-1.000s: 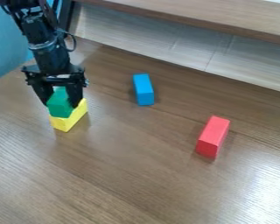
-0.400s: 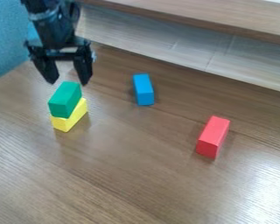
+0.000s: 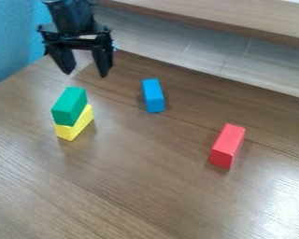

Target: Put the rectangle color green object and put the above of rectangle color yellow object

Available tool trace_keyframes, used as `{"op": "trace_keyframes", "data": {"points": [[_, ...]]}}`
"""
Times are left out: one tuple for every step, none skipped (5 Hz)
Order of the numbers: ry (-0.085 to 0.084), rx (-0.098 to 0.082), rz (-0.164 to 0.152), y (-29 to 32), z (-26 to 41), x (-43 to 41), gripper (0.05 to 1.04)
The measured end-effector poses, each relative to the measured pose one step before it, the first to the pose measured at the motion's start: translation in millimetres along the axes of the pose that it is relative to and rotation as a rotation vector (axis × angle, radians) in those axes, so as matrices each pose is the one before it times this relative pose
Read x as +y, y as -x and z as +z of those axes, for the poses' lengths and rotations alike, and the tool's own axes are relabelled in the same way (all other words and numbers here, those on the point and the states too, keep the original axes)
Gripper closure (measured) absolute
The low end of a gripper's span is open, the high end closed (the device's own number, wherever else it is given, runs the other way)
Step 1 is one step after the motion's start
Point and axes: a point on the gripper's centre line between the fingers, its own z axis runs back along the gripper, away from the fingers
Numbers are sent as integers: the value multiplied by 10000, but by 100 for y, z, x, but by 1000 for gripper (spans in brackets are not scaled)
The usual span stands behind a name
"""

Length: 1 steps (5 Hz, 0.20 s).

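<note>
The black gripper (image 3: 86,73) hangs open at the upper left, above and behind the stacked blocks, with nothing between its fingers. Below it, the green rectangular block (image 3: 69,106) rests on top of the yellow rectangular block (image 3: 74,127), roughly lined up with it. The yellow block lies on the wooden table, its upper side mostly covered by the green one.
A blue block (image 3: 153,95) lies right of the stack, and a red block (image 3: 227,146) lies farther right. Along the back runs a raised wooden ledge (image 3: 227,17) over a pale panel. A blue surface (image 3: 11,39) stands at the upper left.
The gripper was around the green block on the yellow one; it has let go, risen and shifted slightly right. The green block has stayed on the yellow block.
</note>
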Motion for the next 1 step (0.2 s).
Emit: {"op": "trace_keyframes", "data": {"points": [[60, 160, -774, 406, -598, -2258, 83]]}}
